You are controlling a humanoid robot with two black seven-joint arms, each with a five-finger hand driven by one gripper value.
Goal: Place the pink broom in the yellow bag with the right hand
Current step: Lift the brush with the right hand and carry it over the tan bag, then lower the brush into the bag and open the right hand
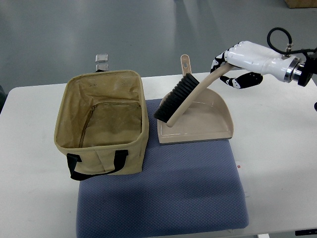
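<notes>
The pink-beige broom point(190, 94) with black bristles point(174, 97) is held tilted, its lower end in the air over the matching dustpan point(208, 126). My right hand point(226, 69) comes in from the upper right and is shut on the top end of the broom's handle. The yellow bag point(101, 121) stands open to the left of the dustpan, with its mouth facing up and nothing visible inside. The bag and the broom are apart. The left arm is out of view.
The bag and dustpan sit on a blue-grey mat point(163, 193) on a white table point(277, 148). The dustpan's own handle point(184, 63) points to the far side. A small clear clip point(102, 60) lies behind the bag. Black straps point(79, 166) hang at the bag's front.
</notes>
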